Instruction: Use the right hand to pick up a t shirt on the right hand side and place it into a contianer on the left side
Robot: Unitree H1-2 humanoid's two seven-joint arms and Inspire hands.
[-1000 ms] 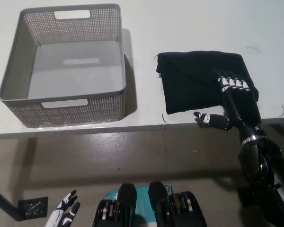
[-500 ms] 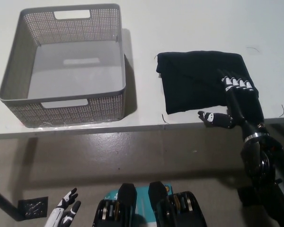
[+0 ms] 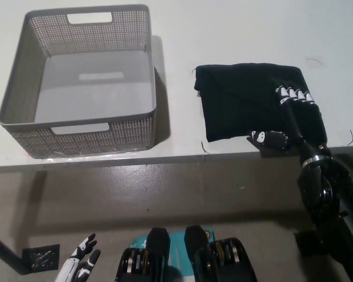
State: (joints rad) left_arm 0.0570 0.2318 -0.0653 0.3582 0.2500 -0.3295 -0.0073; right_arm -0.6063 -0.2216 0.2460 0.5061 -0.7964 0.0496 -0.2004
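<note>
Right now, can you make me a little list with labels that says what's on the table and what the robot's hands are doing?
Table: white tabletop
Container: grey perforated plastic basket with cut-out handles, on the left, nothing inside
Shirt: folded black t-shirt, on the right near the front edge, apart from the basket
Right hand: black right hand lying on the shirt's right part, fingers spread, shirt not lifted
Left hand: white left hand low at the bottom left, below the table, holding nothing
Task state: shirt not yet in the basket
</note>
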